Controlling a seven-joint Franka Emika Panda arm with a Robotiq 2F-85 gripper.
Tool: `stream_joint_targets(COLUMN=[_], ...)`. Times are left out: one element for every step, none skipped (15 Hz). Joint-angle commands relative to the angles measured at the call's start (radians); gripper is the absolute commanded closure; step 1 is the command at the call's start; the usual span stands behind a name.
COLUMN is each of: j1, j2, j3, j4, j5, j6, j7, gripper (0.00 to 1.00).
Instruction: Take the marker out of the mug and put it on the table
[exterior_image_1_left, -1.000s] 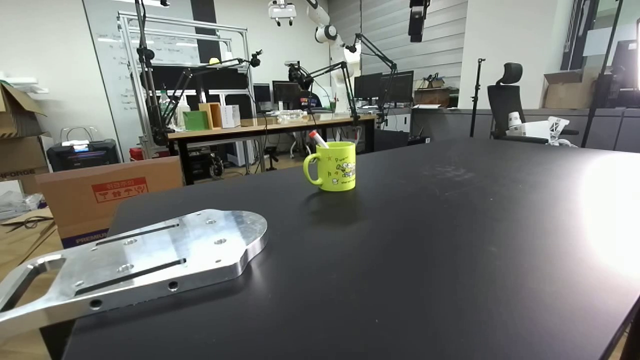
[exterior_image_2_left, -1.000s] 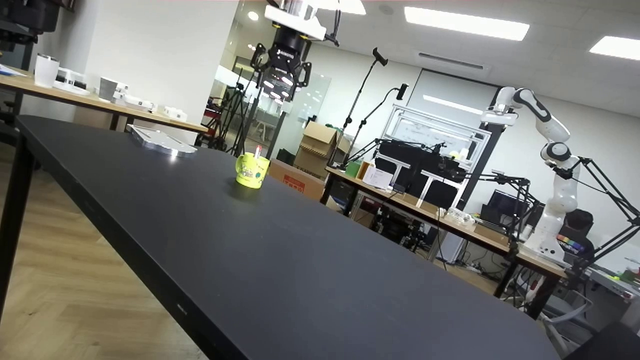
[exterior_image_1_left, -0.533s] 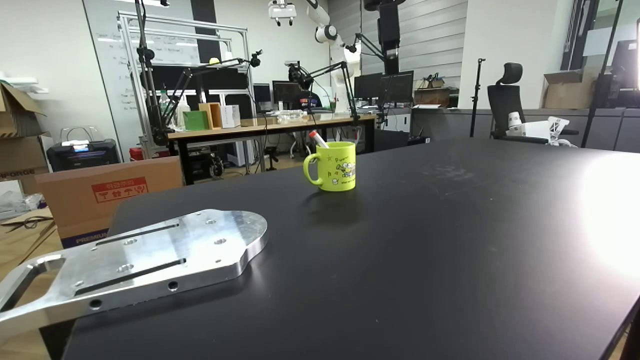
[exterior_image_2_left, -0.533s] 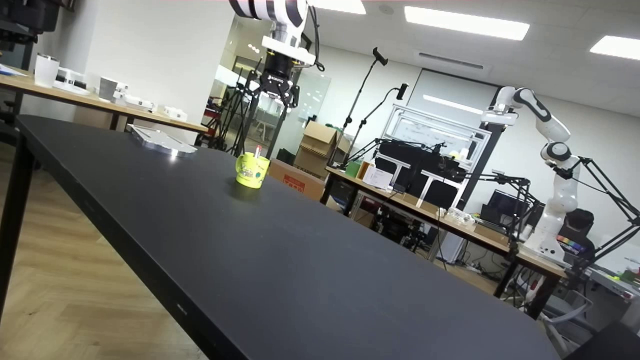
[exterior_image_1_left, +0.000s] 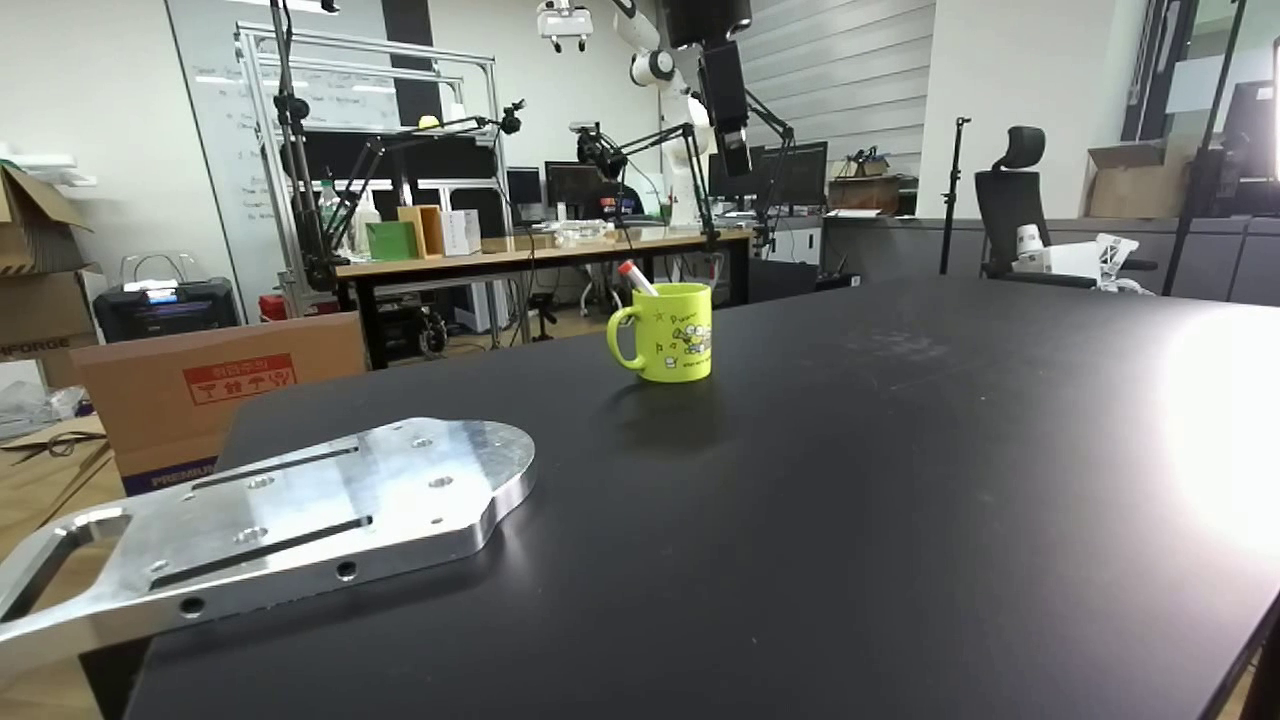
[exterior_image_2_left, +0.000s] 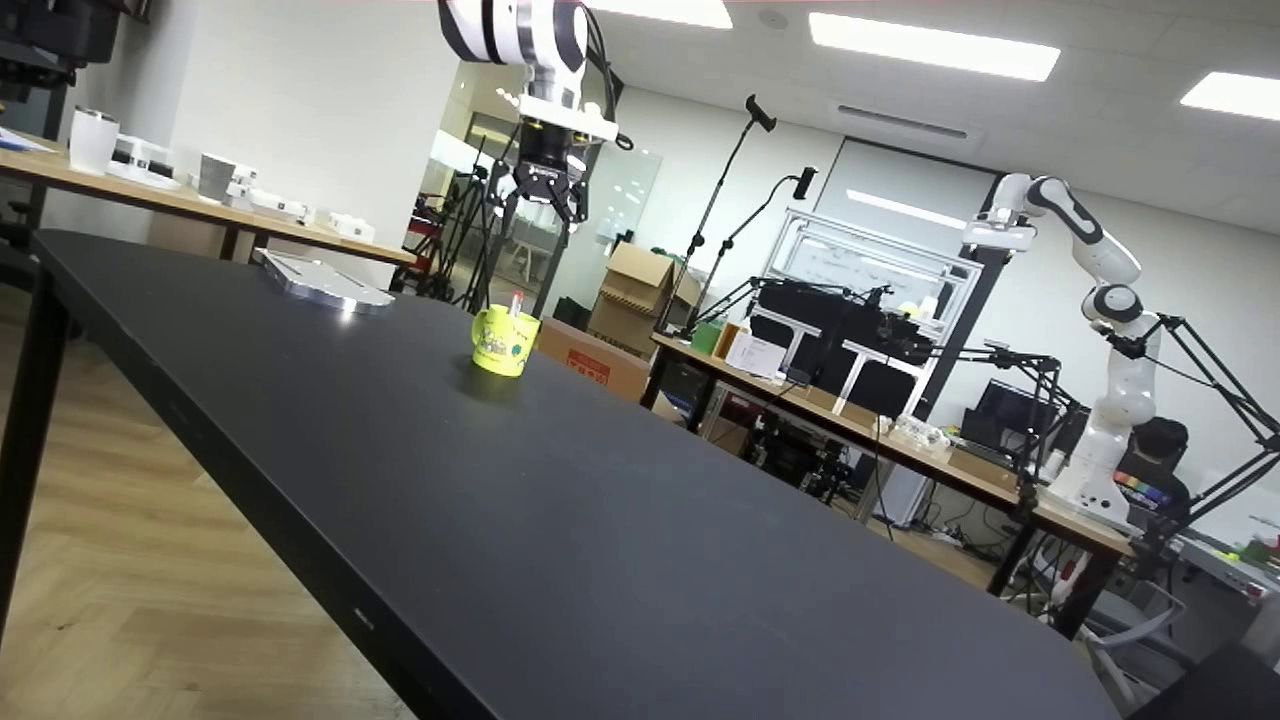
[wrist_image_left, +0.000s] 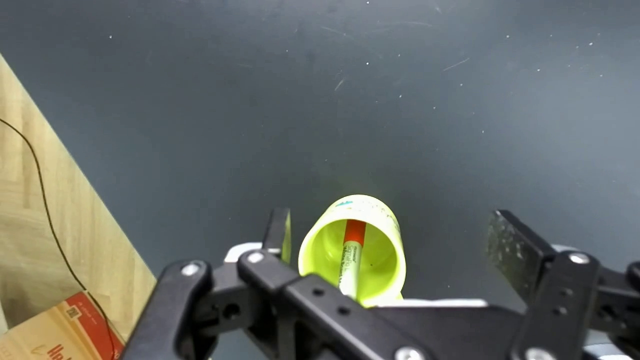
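Note:
The yellow-green mug (exterior_image_1_left: 690, 345) stands upright on the black table (exterior_image_1_left: 850, 520); the mug also shows in an exterior view (exterior_image_2_left: 503, 350) and the wrist view (wrist_image_left: 385, 210). The red and white marker (exterior_image_1_left: 638, 278) leans inside it, its red-tipped end above the rim on the handle side. In the wrist view the marker (wrist_image_left: 351, 255) shows a red part deep in the mug; its upper end is hidden behind a gripper link. My gripper (wrist_image_left: 392, 230) is open and empty, fingers wide apart. In both exterior views the gripper (exterior_image_1_left: 735, 155) (exterior_image_2_left: 540, 205) hangs well above the mug, touching nothing.
A silver metal plate (exterior_image_1_left: 380, 480) lies on the table near the mug, overhanging the edge; it also shows in an exterior view (exterior_image_2_left: 325, 283). A cardboard box (exterior_image_1_left: 230, 390) stands beyond the table edge. A wooden workbench (exterior_image_1_left: 540, 250) with clutter is behind.
My gripper has come down and, in one exterior view, moved to the left. It is now nearer above the mug. The mug and marker have not moved.

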Motion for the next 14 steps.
stream_joint_targets(j1=[0.000, 0.000, 0.000, 0.004, 0.008, 0.008, 0.005, 0.008, 0.012, 0.015, 0.014, 0.016, 0.021, 0.028], j2=[0.003, 0.004, 0.004, 0.024, 0.065, 0.093, 0.122, 0.155, 0.190, 0.221, 0.250, 0.278, 0.306, 0.332], j3=[-0.002, -0.004, -0.005, -0.013, -0.023, -0.025, -0.025, -0.029, -0.031, -0.030, -0.025, -0.023, -0.023, -0.025], j4=[0.007, 0.010, 0.012, 0.043, 0.106, 0.148, 0.185, 0.229, 0.279, 0.323, 0.362, 0.403, 0.443, 0.484], j5=[0.000, 0.000, 0.000, -0.002, 0.013, 0.023, 0.035, 0.044, 0.048, 0.057, 0.065, 0.071, 0.074, 0.075], j6=[-0.003, -0.006, -0.007, -0.005, -0.027, -0.059, -0.085, -0.109, -0.147, -0.189, -0.214, -0.241, -0.259, -0.277], j7=[-0.003, -0.005, -0.007, 0.017, 0.046, 0.051, 0.055, 0.063, 0.068, 0.071, 0.059, 0.053, 0.052, 0.050], gripper=[0.00, 0.00, 0.00, 0.00, 0.00, 0.00, 0.00, 0.00, 0.00, 0.00, 0.00, 0.00, 0.00, 0.00])
